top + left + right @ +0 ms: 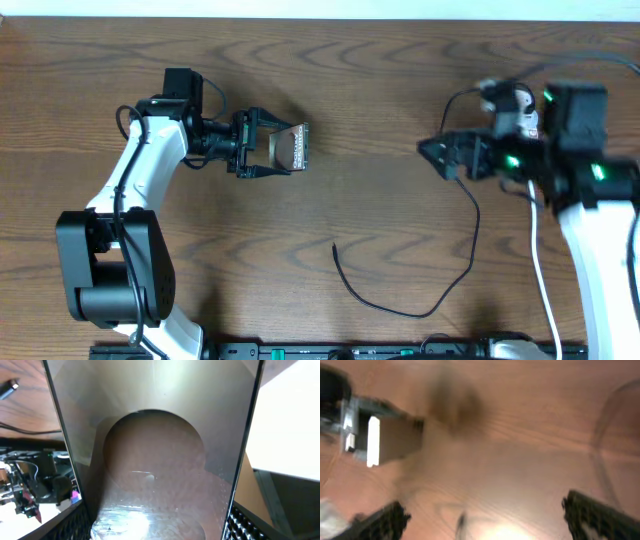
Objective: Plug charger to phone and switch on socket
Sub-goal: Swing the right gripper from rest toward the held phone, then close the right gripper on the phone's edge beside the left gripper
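Observation:
My left gripper [285, 147] is shut on the phone [294, 147], a dark glossy slab, and holds it off the table at the left middle. The phone fills the left wrist view [160, 460] between the two fingers [160, 527]. The black charger cable [473, 245] loops across the table from near my right gripper to its free tip [335, 245]. The tip also shows in the left wrist view [8, 390]. My right gripper [436, 150] is open with nothing between its jaws [485, 517]; its view is blurred. The white socket [503, 100] is mostly hidden behind the right arm.
The strip's white cord [541, 275] runs down the right side towards the front edge. The left arm's base [214, 359] stands at the front left. Bare wooden table [380, 90] lies between the two grippers.

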Controlling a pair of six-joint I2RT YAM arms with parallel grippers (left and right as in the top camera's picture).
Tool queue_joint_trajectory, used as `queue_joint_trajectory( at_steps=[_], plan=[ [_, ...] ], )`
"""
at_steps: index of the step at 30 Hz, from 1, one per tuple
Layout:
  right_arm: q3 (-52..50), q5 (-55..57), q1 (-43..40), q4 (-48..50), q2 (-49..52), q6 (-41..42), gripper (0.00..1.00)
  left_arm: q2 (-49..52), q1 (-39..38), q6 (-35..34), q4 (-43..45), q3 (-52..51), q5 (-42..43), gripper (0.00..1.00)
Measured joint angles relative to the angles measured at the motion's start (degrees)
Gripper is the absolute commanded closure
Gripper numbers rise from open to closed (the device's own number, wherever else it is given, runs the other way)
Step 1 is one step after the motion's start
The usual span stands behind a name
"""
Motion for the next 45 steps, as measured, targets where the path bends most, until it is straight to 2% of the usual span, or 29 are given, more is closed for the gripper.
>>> queue_joint_trajectory(
  at_steps=[3, 11, 13, 16, 21, 33, 45],
  plan=[
    [3.6, -6.6, 3.9, 0.2, 6.8, 0.0, 0.01, 0.0, -0.4, -0.2, 0.0, 0.0, -1.4, 0.93],
    [4.0, -21.6, 10.7, 12.6, 17.2, 0.2, 0.01, 0.0, -0.6, -1.0, 0.0, 0.0, -5.5, 0.93],
    [4.0, -23.2, 11.9, 14.1, 18.2, 0.1, 0.12, 0.0, -0.6, -1.7, -0.1, 0.0, -8.1, 0.93],
    [4.0, -23.8, 13.4, 14.6, 18.7, 0.4, 0.14, 0.0, -0.6, -2.1, -0.1, 0.0, -11.6, 0.93],
    [4.1, -20.1, 16.2, 14.7, 19.5, 1.9, 0.13, 0.0, -0.6, -3.0, -0.1, 0.0, -14.8, 0.93],
    [4.1, -4.0, 24.6, 17.1, 20.5, 11.1, 0.19, 0.0, -3.3, -4.6, 0.2, 0.0, -17.6, 0.93],
    [4.1, 3.3, 26.4, 18.2, 20.5, 27.8, 0.19, 0.0, -3.7, -4.9, 0.2, 0.0, -17.9, 0.93]
  ],
)
